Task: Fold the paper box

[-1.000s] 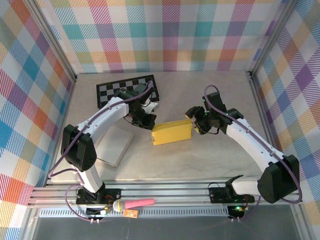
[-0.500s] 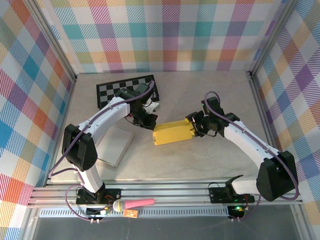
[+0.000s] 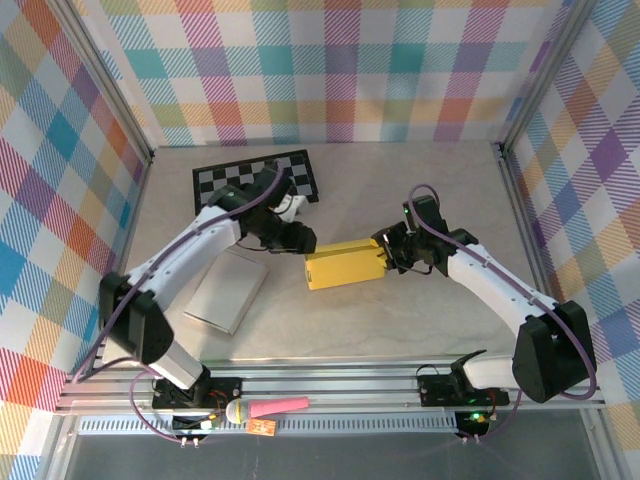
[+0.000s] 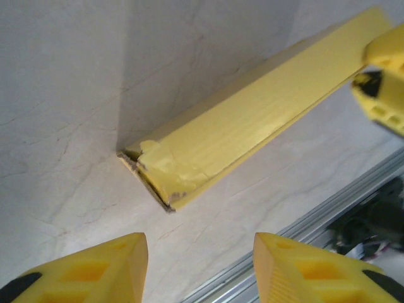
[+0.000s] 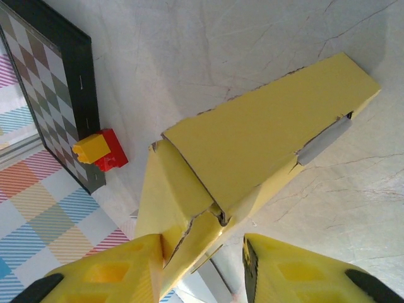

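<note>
- The yellow fingers [image 5: 287, 271] of the right gripper [image 5: 203, 246] are standing apart, straddling a torn end flap of the long yellow paper box [image 5: 265, 139]. The flap is touching one finger, and a gap is showing at the other.
- The yellow fingers [image 4: 95, 268] of the left gripper [image 4: 199, 247] are also spread wide and gripping nothing. The box's crumpled left end is lying just beyond them, clear of both tips.
- The box is lying flat near the middle of the pale marbled table [image 3: 420, 190], between the two grippers. The right gripper is working at its right end, and the left gripper is hovering just beside its far left corner.
- A black-and-white checkered board [image 3: 225, 180] is lying at the far left, with a small red-and-yellow block [image 5: 101, 151] sitting by its edge.
- A pale flat sheet [image 3: 228, 290] is lying left of the box, nearer the arm bases.
</note>
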Controlling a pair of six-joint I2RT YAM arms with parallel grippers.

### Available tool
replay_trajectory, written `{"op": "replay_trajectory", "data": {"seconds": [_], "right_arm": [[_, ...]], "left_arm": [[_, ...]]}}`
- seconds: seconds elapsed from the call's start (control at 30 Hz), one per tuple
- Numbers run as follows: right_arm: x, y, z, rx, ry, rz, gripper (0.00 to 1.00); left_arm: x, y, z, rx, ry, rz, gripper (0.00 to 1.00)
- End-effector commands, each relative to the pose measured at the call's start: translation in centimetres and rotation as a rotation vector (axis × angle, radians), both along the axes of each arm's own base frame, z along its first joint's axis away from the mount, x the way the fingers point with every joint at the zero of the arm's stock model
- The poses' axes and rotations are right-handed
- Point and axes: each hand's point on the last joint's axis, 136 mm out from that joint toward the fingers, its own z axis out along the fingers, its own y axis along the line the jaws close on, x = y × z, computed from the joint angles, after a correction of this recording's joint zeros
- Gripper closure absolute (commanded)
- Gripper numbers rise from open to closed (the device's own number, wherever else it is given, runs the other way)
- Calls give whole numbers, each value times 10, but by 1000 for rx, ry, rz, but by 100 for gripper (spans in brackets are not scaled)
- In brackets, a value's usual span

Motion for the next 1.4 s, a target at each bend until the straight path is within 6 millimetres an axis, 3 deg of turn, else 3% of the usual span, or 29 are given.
{"op": "replay_trajectory", "data": {"seconds": [0.0,0.13,0.37,0.7,1.07,1.37], "right_arm": [[-14,-10,-19,-43,68,-6,61],[-15,-9,-17,-41,66,-1,61],[-16,-10,-16,-36,60,-1,61],[-16,-9,-16,-26,64,-5,61],[-16,-9,-17,-29,64,-3,61],[-19,-10,-19,-30,72,-3,61]], "left_arm": [[15,4,7,-121,41,201,52],[18,5,-12,-138,117,269,52],[30,-10,-22,-241,144,318,53],[12,-5,-35,-243,183,319,59],[6,-2,-33,-279,153,321,64],[-2,-1,-48,-289,166,310,66]]}}
